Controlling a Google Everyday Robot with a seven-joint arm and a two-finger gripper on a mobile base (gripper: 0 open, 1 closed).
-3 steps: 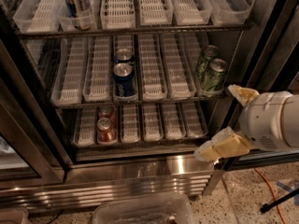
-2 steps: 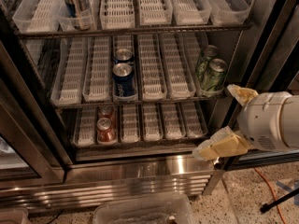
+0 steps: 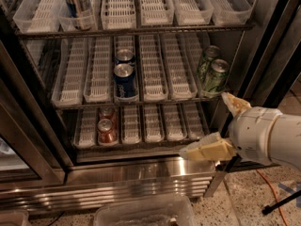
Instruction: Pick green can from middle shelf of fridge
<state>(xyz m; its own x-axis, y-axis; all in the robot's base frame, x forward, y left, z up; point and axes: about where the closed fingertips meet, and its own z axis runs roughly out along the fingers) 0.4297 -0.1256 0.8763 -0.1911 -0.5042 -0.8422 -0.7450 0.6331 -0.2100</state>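
The gripper [image 3: 221, 126] has crept a little to the left and lower than it was a second ago. Its lower finger now reaches over the steel base of the fridge [image 3: 141, 173], while nothing on the racks has shifted. Its two pale fingers stand wide apart with nothing between them, out in front of the cabinet and below the level of the can it wants.

The green can [image 3: 215, 75] stands upright at the front of the rightmost lane of the middle shelf [image 3: 153, 69]. Its twin [image 3: 207, 60] is just behind it in the same lane. The lanes keep the cans in single file, so I'd take the front one as the natural pick. It is also the nearer to the arm, which waits on that same right side.

Two blue cans [image 3: 124, 81] share a lane further left, well apart from the green pair, and red cans [image 3: 106, 131] sit on the rack below. From where I stand the approach has barely begun. The open fingers have to rise and go in before they can close.
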